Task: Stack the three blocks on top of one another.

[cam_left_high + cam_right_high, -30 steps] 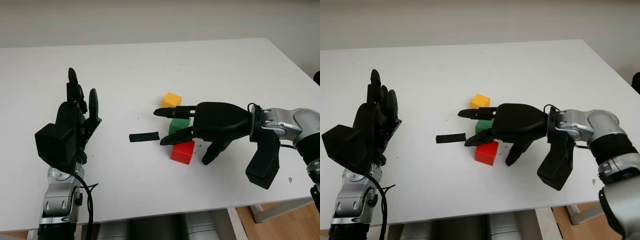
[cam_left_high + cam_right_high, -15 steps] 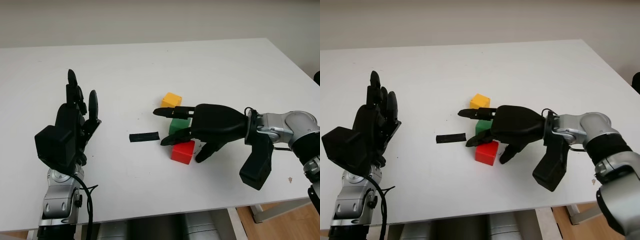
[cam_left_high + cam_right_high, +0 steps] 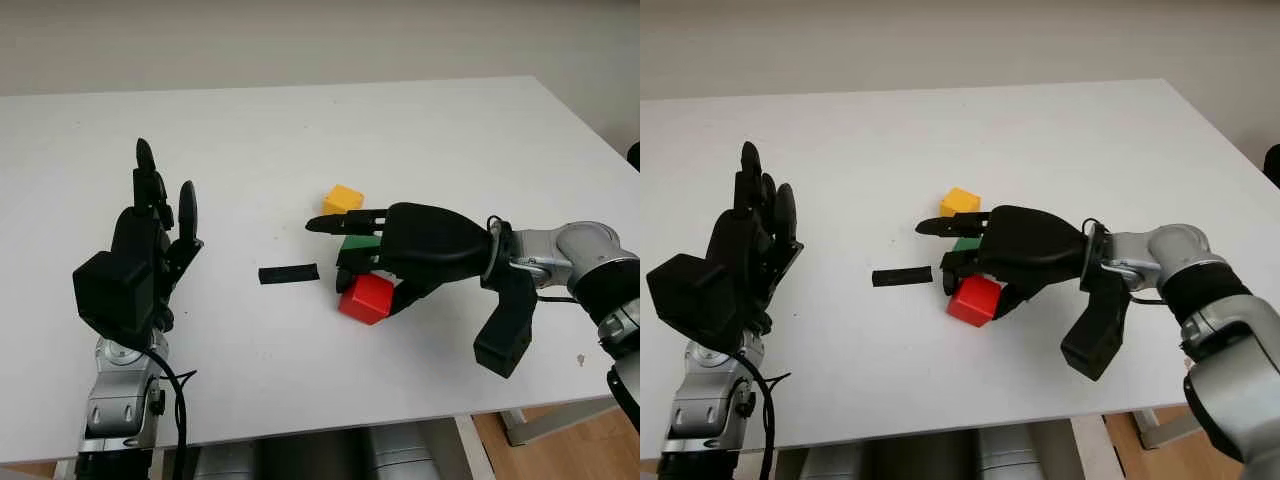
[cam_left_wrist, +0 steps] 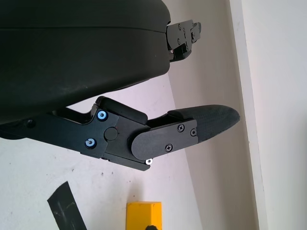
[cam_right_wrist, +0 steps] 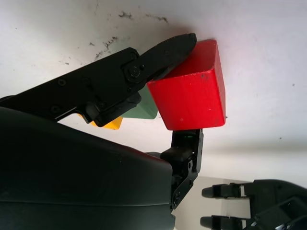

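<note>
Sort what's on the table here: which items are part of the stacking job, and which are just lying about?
Part of the job:
- red block, gripped by the right hand
- green block, behind the red one
- yellow block, farthest back

Lying about:
- black strip flat on the white table, left of the blocks

The left hand is open, raised at the table's left side.

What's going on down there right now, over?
Right hand shut on red block, block tilted. Left hand open, raised at table's left. Green block and yellow block just behind. Black strip beside them, not blocking.
</note>
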Robot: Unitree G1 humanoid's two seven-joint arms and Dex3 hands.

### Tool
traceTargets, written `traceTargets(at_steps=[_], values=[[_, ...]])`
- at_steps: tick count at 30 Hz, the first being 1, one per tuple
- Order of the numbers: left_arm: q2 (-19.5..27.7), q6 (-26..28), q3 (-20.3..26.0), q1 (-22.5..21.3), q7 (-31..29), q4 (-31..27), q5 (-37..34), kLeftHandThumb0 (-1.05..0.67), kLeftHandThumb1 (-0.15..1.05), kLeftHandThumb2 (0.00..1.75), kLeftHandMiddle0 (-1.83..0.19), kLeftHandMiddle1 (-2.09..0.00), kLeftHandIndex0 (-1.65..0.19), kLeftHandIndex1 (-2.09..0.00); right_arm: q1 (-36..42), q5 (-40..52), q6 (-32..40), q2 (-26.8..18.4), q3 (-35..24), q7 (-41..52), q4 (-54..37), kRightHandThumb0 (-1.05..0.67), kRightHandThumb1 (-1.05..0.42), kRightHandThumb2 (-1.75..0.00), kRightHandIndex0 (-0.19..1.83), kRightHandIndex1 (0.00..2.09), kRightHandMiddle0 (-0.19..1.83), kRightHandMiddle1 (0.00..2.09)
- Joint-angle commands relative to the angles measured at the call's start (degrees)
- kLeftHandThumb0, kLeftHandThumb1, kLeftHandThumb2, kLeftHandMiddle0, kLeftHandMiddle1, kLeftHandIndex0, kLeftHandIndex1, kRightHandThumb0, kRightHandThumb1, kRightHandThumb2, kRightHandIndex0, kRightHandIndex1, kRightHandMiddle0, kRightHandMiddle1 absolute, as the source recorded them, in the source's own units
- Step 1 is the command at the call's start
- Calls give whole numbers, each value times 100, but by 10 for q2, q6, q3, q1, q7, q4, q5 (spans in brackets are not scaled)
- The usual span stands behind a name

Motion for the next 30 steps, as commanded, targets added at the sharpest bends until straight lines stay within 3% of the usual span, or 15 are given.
traceTargets(at_steps=[1,10,17,25,30], values=[[0,-7,-2,-2,2,-4,2,-74,105,66,19,0,19,0,-16,31,-11,7,-12,20,10,-45,-92,-5,28,7,48,132],[-2,-6,-7,0,9,-5,8,-74,105,66,19,0,19,0,-8,257,-26,42,-65,242,42,-46,-93,-5,30,7,48,131],[-6,-6,-12,0,19,-6,16,-74,105,66,19,0,19,0,-37,418,39,87,-113,439,26,-46,-92,-5,29,6,48,134],[-10,-8,-15,1,21,-8,16,-74,105,66,19,0,19,0,-74,492,147,153,-149,589,37,-43,-91,-5,24,4,49,136],[-10,-6,-15,3,29,-10,23,-75,105,65,19,0,19,0,-85,487,177,186,-159,604,61,-46,-93,-6,22,3,47,138]])
